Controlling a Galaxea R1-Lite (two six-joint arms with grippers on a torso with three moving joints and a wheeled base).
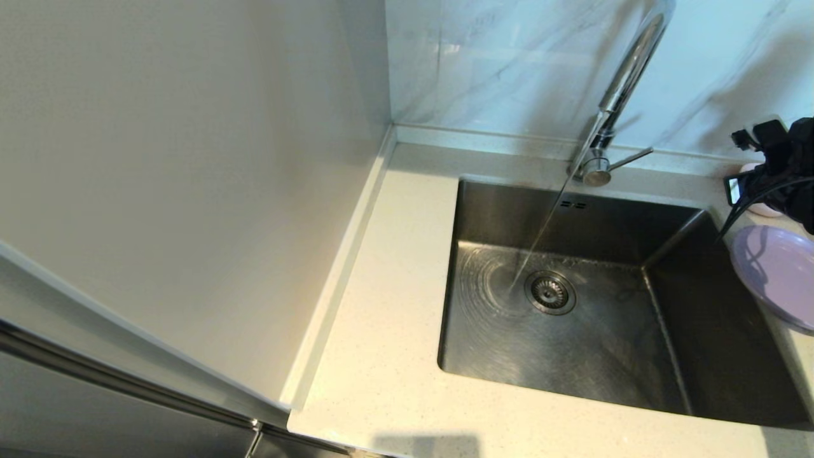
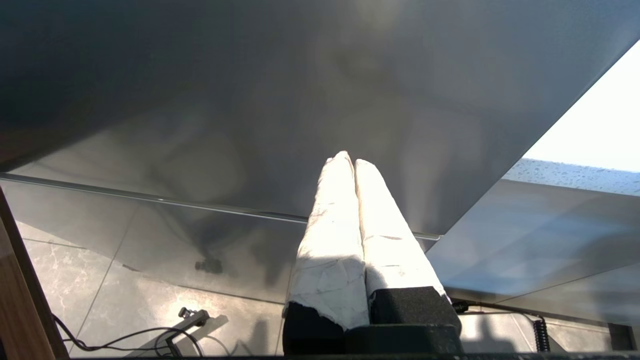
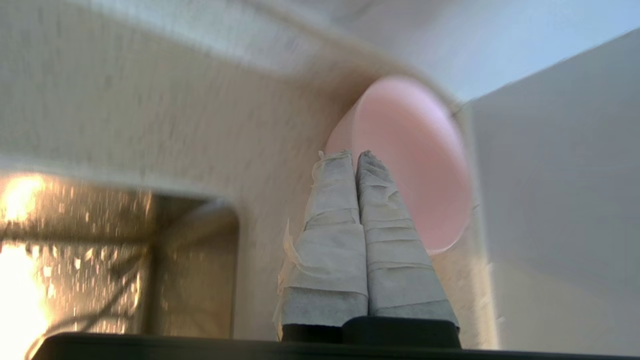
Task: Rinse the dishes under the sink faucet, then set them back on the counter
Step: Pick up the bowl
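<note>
A plain cream side panel (image 1: pixel 191 191) stands along the worktop's left edge, and grey-veined marble wall tiles (image 1: pixel 509 63) rise behind its back edge. In the left wrist view, a pale marbled floor tile (image 2: pixel 65 280) shows low down with a thin black cable (image 2: pixel 125 340) looping across it, and a strip of brown wood (image 2: pixel 15 305) runs up beside them.

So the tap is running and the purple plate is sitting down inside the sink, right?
Not quite. The tap is running, but the purple plate sits on the counter at the sink's right edge, not inside it, as the head view shows.
</note>
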